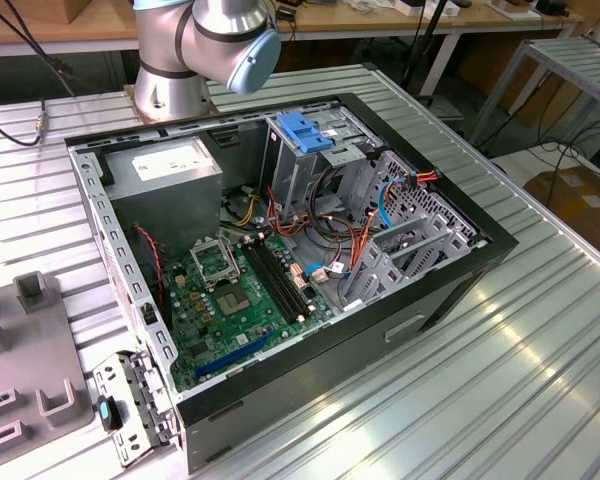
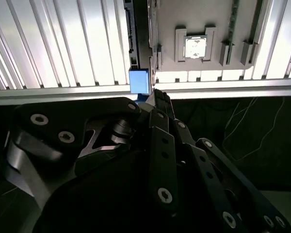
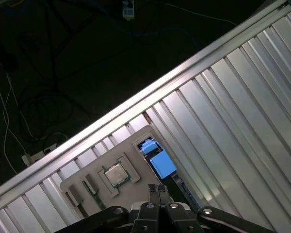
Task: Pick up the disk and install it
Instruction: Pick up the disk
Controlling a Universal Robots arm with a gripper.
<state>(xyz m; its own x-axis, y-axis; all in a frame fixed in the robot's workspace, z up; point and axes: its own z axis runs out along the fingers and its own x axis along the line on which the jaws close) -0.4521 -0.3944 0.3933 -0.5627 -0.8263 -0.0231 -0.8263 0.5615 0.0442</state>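
In both wrist views the disk [image 3: 163, 165] stands on its edge in a slot of a grey holder plate [image 3: 136, 138], showing as a thin dark strip [image 2: 139, 34] with a blue plastic end tab [image 2: 139, 80]. My gripper [image 3: 158, 190] hovers above the plate, its black fingers pressed together with nothing between them. The fingertips [image 2: 155, 95] are right beside the blue tab, apart from it. The open computer case [image 1: 280, 240] lies on the ribbed metal table in the exterior view, with the arm's base [image 1: 205, 45] behind it.
A processor chip [image 3: 115, 174] sits in a recess of the holder plate, next to small slotted holders [image 2: 235, 48]. Inside the case are a metal cage with a blue top [image 1: 305, 130], a grey box [image 1: 165, 175] and loose cables. The table edge [image 2: 208, 90] drops off close to the gripper.
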